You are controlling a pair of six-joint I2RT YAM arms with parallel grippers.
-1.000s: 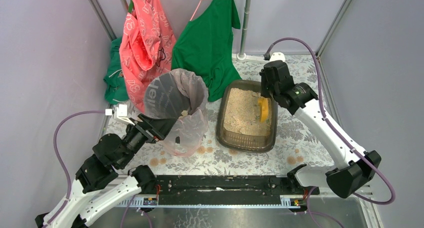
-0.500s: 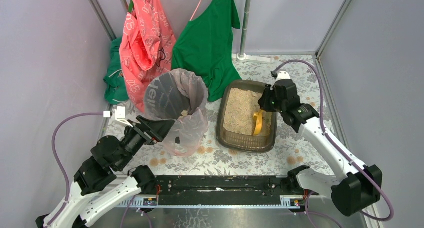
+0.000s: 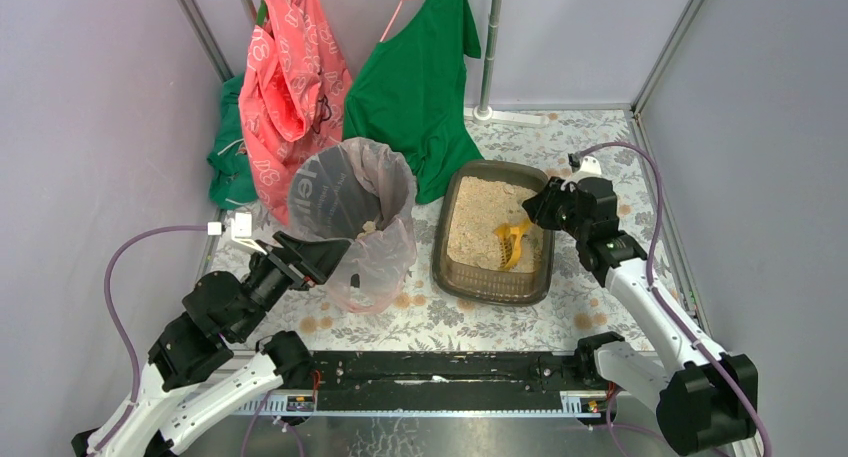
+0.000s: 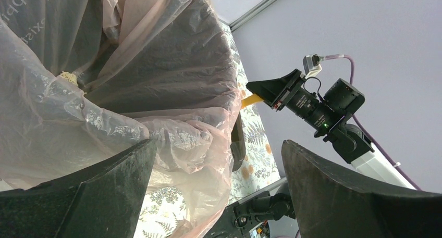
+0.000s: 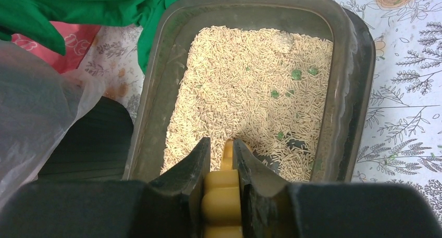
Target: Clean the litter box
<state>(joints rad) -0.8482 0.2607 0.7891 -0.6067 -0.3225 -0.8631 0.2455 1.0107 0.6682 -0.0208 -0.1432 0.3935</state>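
Right tool (image 5: 221, 147) was clamped tight on the yellow scoop (image 3: 512, 241), 2 fingers pressed against its handle, the scoop head down in the litter in the tray's near half. Left tool (image 4: 219, 144) was spread wide, the loose bag edge of the bin (image 3: 350, 192) between its fingers. The litter box (image 3: 442, 267) sat on the floral surface (image 3: 450, 317) just right of the bin, its long axis running near-to-far and 1 short end facing the arms.
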